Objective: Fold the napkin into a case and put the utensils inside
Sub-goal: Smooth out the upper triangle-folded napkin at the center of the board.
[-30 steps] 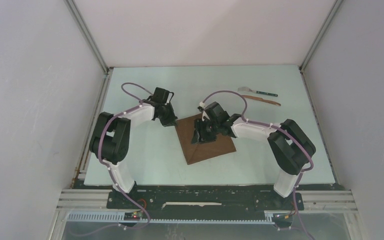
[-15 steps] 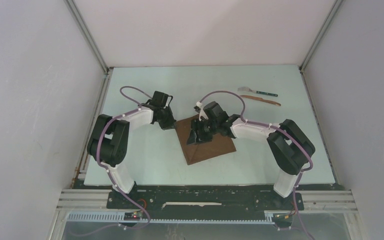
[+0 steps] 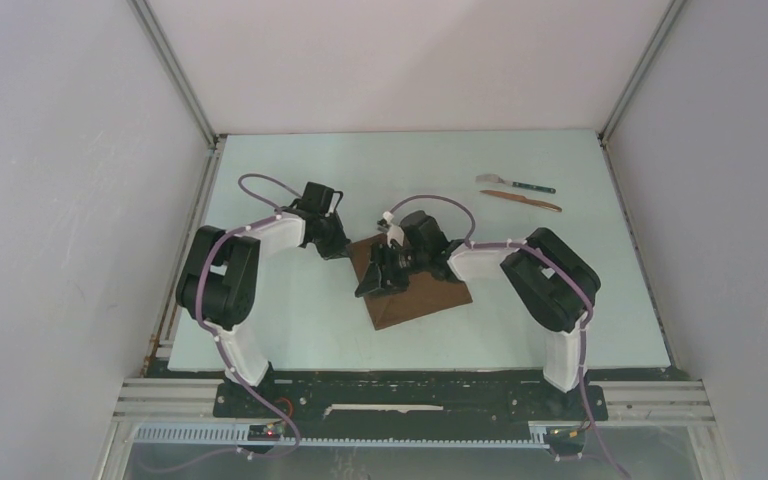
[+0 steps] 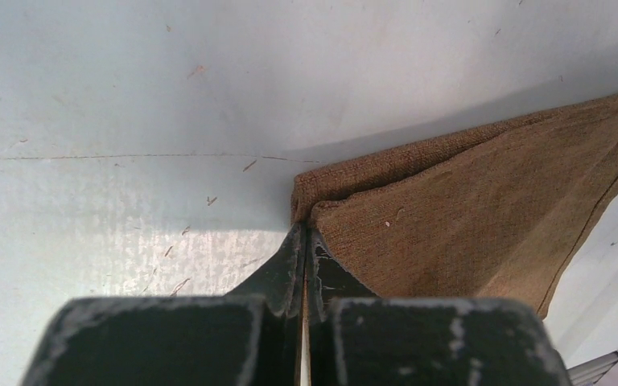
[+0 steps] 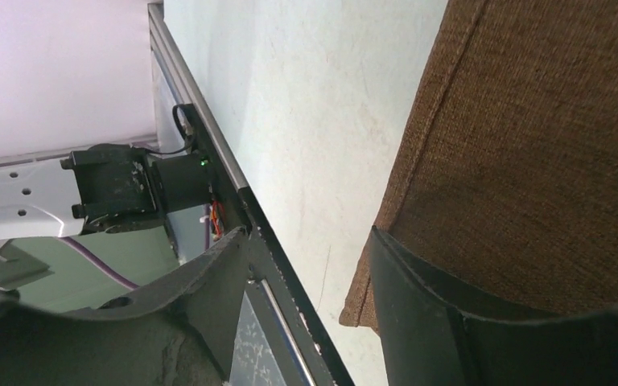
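Napkin (image 3: 420, 302), seemingly folded, points a corner at left hand (image 3: 343, 251).

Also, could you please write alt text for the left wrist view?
Seen from the wrist, the dark left fingers, pressed shut, meet the corner of a dark-brown woven cloth napkin, doubled over there in two layers. It lies on a pale, scuffed table.

Robotics lab test cell. Plain white panel walls (image 3: 60, 200) on aluminium frame struts (image 3: 175, 70) box in pale counter (image 3: 300, 310). Slotted aluminium rail (image 3: 160, 395) at near edge carries left arm (image 3: 222, 285) and right arm (image 3: 560, 290). Loose purple cables (image 3: 260, 185); exposed orange-red wires and small green light (image 3: 272, 428).
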### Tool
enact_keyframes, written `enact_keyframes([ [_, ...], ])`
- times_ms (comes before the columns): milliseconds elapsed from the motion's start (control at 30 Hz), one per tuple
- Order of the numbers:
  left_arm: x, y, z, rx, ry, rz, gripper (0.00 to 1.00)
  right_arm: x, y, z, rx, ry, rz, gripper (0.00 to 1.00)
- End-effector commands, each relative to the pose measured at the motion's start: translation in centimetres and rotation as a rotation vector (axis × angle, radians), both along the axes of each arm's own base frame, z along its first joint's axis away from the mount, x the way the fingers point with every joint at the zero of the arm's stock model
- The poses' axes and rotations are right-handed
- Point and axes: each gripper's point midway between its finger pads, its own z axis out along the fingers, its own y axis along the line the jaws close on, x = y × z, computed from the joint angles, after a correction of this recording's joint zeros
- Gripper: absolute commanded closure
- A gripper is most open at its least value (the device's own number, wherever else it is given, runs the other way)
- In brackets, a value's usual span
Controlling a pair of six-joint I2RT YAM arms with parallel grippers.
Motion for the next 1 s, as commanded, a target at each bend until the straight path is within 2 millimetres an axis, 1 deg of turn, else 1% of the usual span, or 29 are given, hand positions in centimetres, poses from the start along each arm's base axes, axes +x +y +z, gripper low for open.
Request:
enact_keyframes([
  [0, 1.1, 0.1, 0.2, 0.0, -0.024, 0.005, 1.0, -0.7, 0.9, 0.6, 0.114, 0.031, 0.024, 0.35],
  [100, 1.2, 0.0, -0.1, -0.003, -0.017, 0.003, 1.0, -1.4, 0.7, -0.6, 0.145, 0.07, 0.02, 0.35],
  [200, 1.2, 0.0, -0.6, -0.001, -0.008, 0.005, 1.0, -2.4, 0.2, -2.4, 0.148, 0.116, 0.013, 0.35],
  [267, 1.2, 0.0, -0.9, 0.0, 0.001, 0.007, 1.0, -3.3, -0.5, -3.8, 0.141, 0.153, 0.008, 0.36],
  [300, 1.2, 0.0, -1.0, 0.0, 0.005, 0.007, 1.0, -3.6, -0.7, -4.0, 0.145, 0.158, 0.008, 0.36],
  [367, 1.0, 0.1, -1.6, 0.001, 0.021, 0.012, 1.0, -4.2, -1.3, -4.1, 0.14, 0.154, 0.01, 0.36],
  [433, 0.9, 0.3, -1.9, 0.005, 0.03, 0.016, 1.0, -4.5, -1.6, -3.3, 0.139, 0.138, 0.027, 0.36],
  [500, 0.8, 0.5, -2.0, 0.006, 0.034, 0.02, 1.0, -4.8, -1.5, -1.7, 0.159, 0.112, 0.047, 0.35],
  [567, 0.8, 0.6, -1.9, 0.006, 0.032, 0.023, 1.0, -4.6, -1.2, 0.1, 0.173, 0.074, 0.056, 0.34],
  [667, 1.0, 0.6, -1.7, 0.005, 0.028, 0.024, 1.0, -3.8, -0.6, 1.1, 0.183, 0.053, 0.055, 0.33],
  [767, 0.8, 0.5, -1.9, 0.0, 0.036, 0.024, 1.0, -3.8, 0.0, 0.0, 0.188, 0.083, 0.066, 0.33],
  [900, 0.5, 0.7, -2.2, 0.003, 0.045, 0.028, 1.0, -5.7, -0.1, -2.8, 0.126, 0.122, 0.096, 0.34],
  [967, 0.5, 0.7, -2.4, 0.004, 0.05, 0.032, 1.0, -6.3, -0.8, -3.3, 0.124, 0.137, 0.09, 0.35],
])
